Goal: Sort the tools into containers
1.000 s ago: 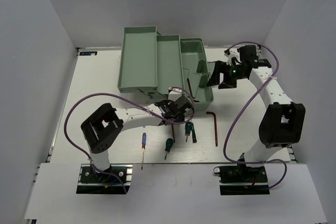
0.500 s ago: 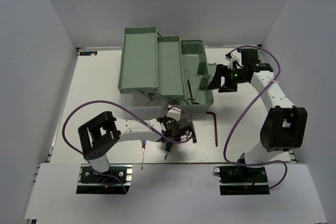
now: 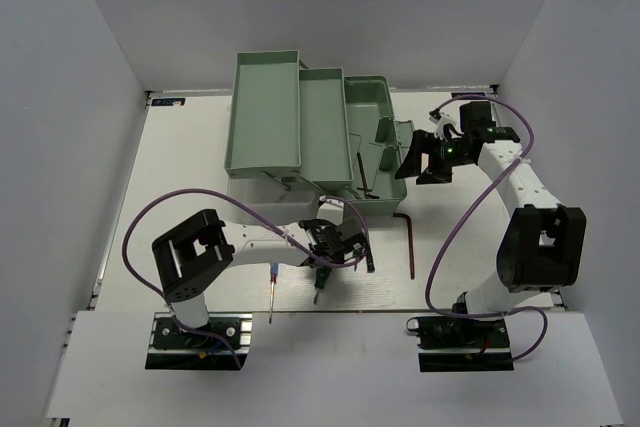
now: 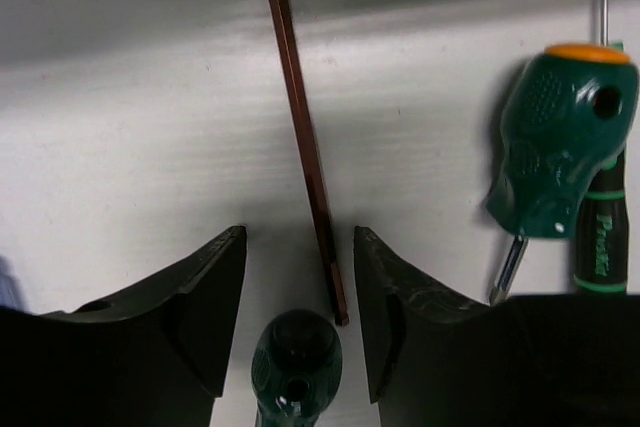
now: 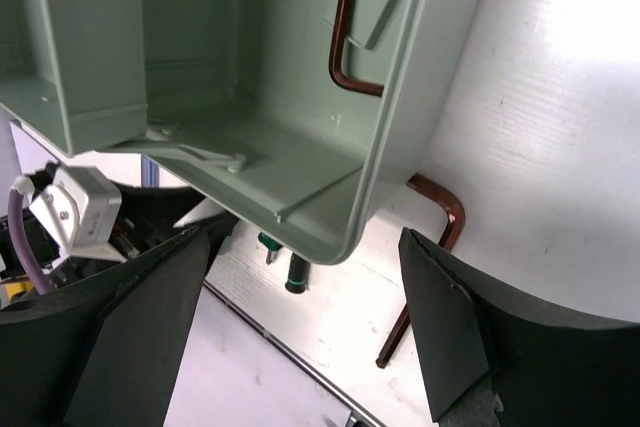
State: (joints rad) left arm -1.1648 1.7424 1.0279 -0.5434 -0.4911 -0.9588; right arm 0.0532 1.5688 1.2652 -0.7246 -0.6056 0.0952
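Note:
My left gripper [image 3: 338,250] is open low over the table, in front of the toolbox. In the left wrist view its jaws [image 4: 297,247] straddle the handle top of a green screwdriver [image 4: 297,357], not touching it. The long end of a reddish-brown hex key [image 4: 300,117] also reaches between them. A second green screwdriver [image 4: 560,147] lies to the right. My right gripper [image 3: 420,159] is open and empty at the mint-green toolbox's [image 3: 375,107] right end; its corner [image 5: 370,197] sits between the jaws. A hex key [image 5: 345,37] lies inside. The blue screwdriver [image 3: 272,282] lies front left.
Two mint trays [image 3: 265,112] are folded out to the left of the toolbox base. One hex key [image 3: 410,242] lies on the table right of the screwdrivers, and shows in the right wrist view [image 5: 430,247]. The table's front edge [image 3: 330,312] is close in front of the tools.
My left gripper has moved from the toolbox's front wall toward the front edge, down over the green screwdrivers. My right gripper has shifted slightly forward beside the toolbox.

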